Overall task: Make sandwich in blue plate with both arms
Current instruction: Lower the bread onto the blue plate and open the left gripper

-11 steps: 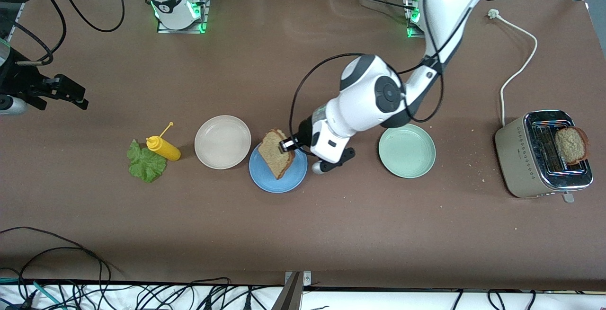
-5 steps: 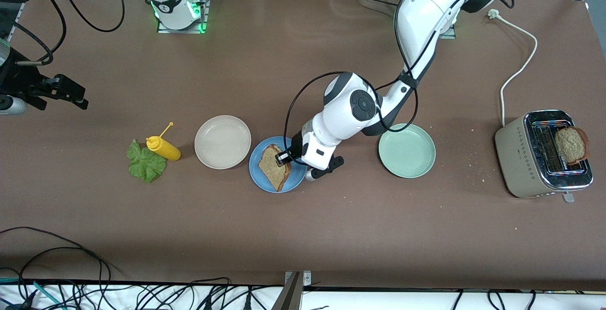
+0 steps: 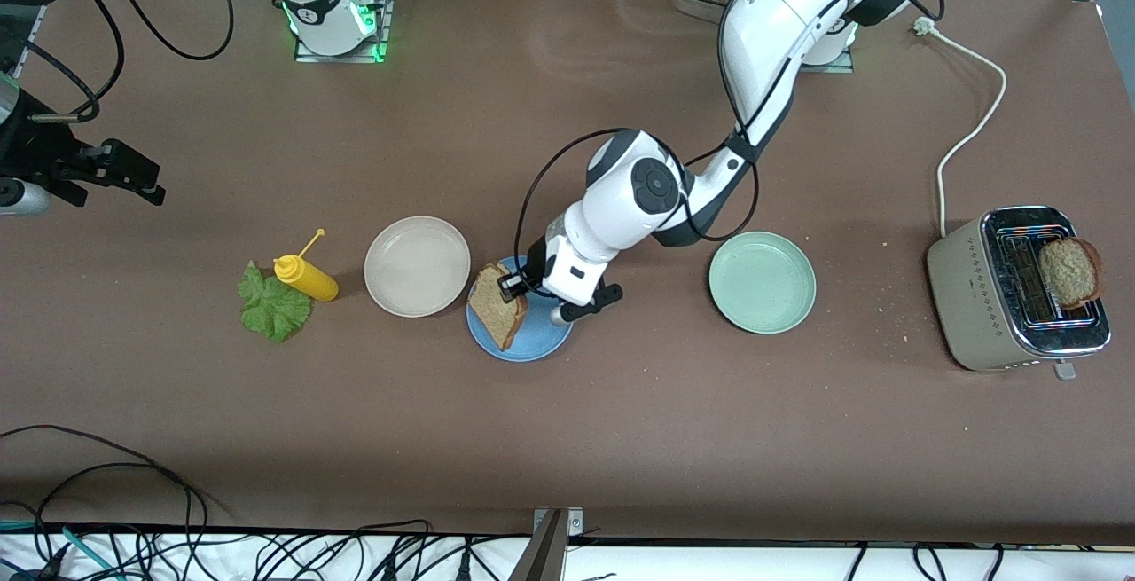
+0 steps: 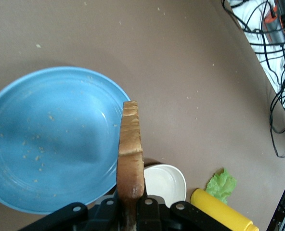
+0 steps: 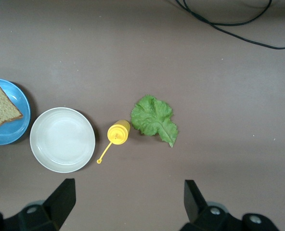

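I read the blue plate (image 3: 532, 341) as my landmark, near the middle of the table (image 3: 621, 439). The left gripper (image 3: 509, 284) hangs over it, pinched tight on one crust edge of a toasted bread slice (image 3: 497, 306); in the left wrist view the slice (image 4: 131, 154) stands on edge above the crumb-dusted plate (image 4: 46, 144), and I cannot tell whether its lower edge touches. The beige plate (image 3: 417, 266) lies just beside the blue plate toward the right arm's end, rims close together; then come the yellow squeeze bottle (image 3: 306, 278) and the lettuce leaf (image 3: 273, 308), touching each other. The pale green plate (image 3: 762, 282) sits toward the left arm's end with a bare strip of table between. The toaster (image 3: 1015, 290), holding a second slice (image 3: 1070, 272), stands well apart at that end. A broad bare band of table lies nearer the camera than the blue plate. The right gripper (image 5: 128, 202) waits with fingers spread wide, high above the table at its own end.
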